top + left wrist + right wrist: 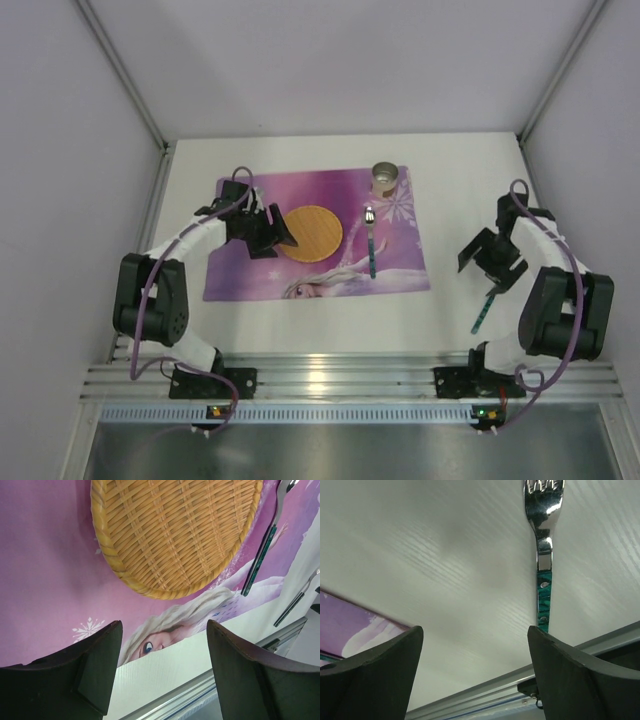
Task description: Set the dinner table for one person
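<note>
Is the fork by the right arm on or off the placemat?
Off: the green-handled steel fork lies on bare white tabletop beside the purple placemat.

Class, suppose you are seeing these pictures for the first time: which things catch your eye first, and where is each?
A purple placemat glows on the white table, a round woven plate at its middle, a metal cup at its far right corner. The open left hand is by the plate's left edge; the open right hand hangs by a green-handled fork on bare table, right of the placemat.
</note>
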Motion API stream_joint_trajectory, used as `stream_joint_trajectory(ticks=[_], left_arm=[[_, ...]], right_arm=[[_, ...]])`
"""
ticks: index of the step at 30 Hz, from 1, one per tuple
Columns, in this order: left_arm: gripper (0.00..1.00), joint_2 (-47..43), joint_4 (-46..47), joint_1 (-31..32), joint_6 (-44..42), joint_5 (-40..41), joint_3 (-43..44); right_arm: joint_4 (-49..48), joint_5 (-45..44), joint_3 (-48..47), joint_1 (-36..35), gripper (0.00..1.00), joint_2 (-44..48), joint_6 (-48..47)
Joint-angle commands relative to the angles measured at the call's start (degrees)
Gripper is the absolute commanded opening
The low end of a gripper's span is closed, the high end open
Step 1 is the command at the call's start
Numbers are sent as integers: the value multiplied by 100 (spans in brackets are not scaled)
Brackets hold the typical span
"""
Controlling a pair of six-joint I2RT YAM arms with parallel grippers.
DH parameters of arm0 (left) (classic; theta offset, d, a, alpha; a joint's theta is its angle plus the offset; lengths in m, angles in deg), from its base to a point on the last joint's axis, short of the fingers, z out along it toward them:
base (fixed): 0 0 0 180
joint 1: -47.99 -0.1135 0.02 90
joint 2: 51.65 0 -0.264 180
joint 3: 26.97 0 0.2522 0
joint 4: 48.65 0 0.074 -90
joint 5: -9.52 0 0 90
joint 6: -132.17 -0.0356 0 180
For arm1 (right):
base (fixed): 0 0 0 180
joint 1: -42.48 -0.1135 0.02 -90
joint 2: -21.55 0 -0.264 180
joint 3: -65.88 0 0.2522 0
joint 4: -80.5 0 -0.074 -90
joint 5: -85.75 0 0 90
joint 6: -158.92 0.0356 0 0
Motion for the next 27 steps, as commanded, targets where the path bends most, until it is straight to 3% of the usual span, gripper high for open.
stream_joint_trajectory(ticks=[1,8,14,22,27], left_arm=[[73,113,662,27,119,-269,-174],[73,148,883,27,102,-339,-367],[72,297,997,27,58,-436,-508],[72,464,971,27,40,-462,-332],[72,447,909,27,40,-349,-315]], right_arm=[[-31,-221,-86,289,86,128,115],[75,-976,-191,1071,86,154,-192],[-162,-1127,36,1283,81,-206,-369],[-1023,-986,635,1283,64,-531,-315],[-1252,-925,688,1292,41,-724,-465]])
